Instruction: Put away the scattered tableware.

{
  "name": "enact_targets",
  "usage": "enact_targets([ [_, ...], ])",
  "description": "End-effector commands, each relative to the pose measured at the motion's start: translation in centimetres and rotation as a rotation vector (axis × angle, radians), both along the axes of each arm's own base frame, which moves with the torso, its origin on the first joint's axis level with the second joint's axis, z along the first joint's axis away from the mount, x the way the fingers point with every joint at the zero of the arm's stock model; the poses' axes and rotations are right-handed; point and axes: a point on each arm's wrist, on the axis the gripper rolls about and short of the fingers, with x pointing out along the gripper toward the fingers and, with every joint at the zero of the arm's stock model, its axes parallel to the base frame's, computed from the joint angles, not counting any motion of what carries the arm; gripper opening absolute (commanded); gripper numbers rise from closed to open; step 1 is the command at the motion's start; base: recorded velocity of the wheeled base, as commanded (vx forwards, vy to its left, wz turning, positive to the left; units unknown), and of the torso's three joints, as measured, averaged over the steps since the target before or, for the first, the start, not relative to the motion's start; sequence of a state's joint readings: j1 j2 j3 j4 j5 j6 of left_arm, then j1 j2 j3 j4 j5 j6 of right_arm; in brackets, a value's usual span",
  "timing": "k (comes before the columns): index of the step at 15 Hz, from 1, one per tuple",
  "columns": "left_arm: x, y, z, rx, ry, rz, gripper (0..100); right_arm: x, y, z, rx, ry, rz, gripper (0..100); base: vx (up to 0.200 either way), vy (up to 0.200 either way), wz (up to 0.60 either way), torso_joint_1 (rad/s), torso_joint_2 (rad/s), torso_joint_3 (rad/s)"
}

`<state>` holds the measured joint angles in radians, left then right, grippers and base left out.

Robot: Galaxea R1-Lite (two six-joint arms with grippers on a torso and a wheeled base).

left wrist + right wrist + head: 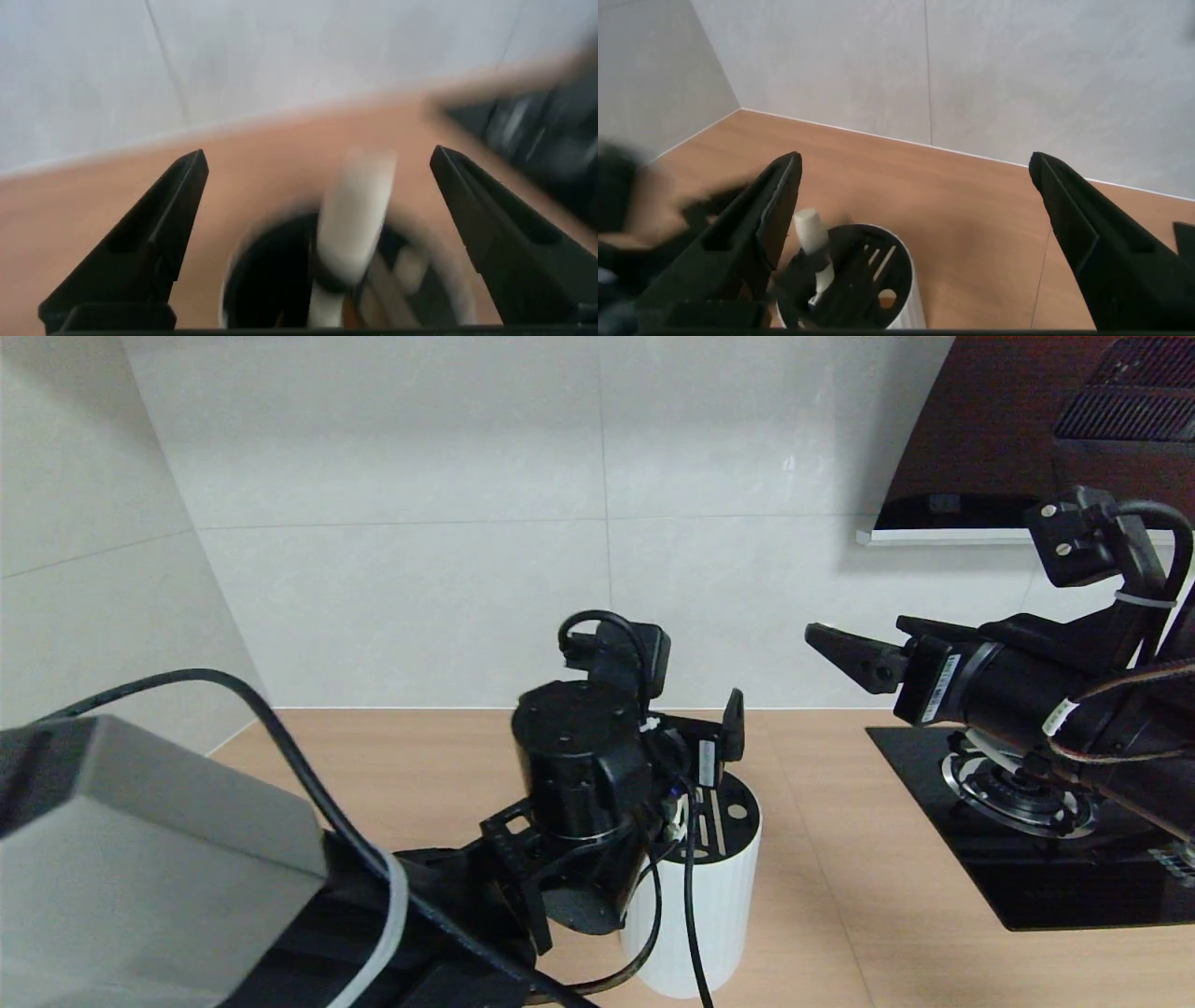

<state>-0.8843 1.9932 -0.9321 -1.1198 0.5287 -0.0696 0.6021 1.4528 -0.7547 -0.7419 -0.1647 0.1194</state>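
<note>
wall (420,523): pale tiles across the upper left and centre of your head view

counter (401,756): light wood; you see it run across the lower half of the head view, from left of centre to the right edge

left gripper (316,159): lower centre of your head view, just above the holder (709,887); jaws spread wide with nothing gripped; in the left wrist view its fingers (149,243) stand either side of the utensil (355,224), clear of its handle

holder: white ribbed cylinder with a dark slotted top; upright on the counter at lower centre of the head view, its upper left covered by the left gripper

utensil: you find it standing in the holder's top, white handle up and slightly tilted; lower left of the right wrist view; which slot it sits in you cannot tell

right gripper (913,163): right of centre in your head view, raised above the counter and pointing left; well apart from the holder; jaws wide open and empty

cooktop (1027,887): black glass at the lower right of the head view, lying on the counter; a burner (1013,793) shows under the right gripper's arm

hood (980,429): dark panel in the upper right corner
</note>
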Motion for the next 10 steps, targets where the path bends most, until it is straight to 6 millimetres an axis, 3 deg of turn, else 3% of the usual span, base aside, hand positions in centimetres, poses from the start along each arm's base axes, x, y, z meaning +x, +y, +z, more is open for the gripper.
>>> enact_targets([
  [1, -3.3, 5.6, 7.1, -0.142, -0.147, -0.063, 100, -0.4, -0.9, 0.3, 0.01, -0.013, -0.029, 100, 0.0, 0.0, 0.0, 0.0, 0.0, 0.0],
  [2, -4.6, 8.0, 8.7, -0.153, -0.181, -0.099, 100, -0.9, -1.9, 0.2, 0.01, -0.019, -0.059, 100, 0.0, 0.0, 0.0, 0.0, 0.0, 0.0],
  [4, -7.8, 13.4, 10.5, -0.128, -0.192, -0.149, 100, -4.0, -4.3, 0.1, 0.027, -0.045, -0.079, 100, 0.0, 0.0, 0.0, 0.0, 0.0, 0.0],
  [5, -8.6, 15.0, 10.3, -0.115, -0.182, -0.137, 100, -5.0, -5.1, -0.1, 0.027, -0.051, -0.091, 100, 0.0, 0.0, 0.0, 0.0, 0.0, 0.0],
  [7, -12.5, 20.1, 9.2, -0.084, -0.159, -0.056, 100, -9.5, -9.3, -1.4, 0.033, -0.116, -0.201, 100, 0.0, 0.0, 0.0, 0.0, 0.0, 0.0],
  [10, -18.6, 25.4, 8.2, -0.076, -0.173, 0.061, 100, -15.4, -12.5, -3.6, 0.054, -0.169, -0.29, 100, 0.0, 0.0, 0.0, 0.0, 0.0, 0.0],
])
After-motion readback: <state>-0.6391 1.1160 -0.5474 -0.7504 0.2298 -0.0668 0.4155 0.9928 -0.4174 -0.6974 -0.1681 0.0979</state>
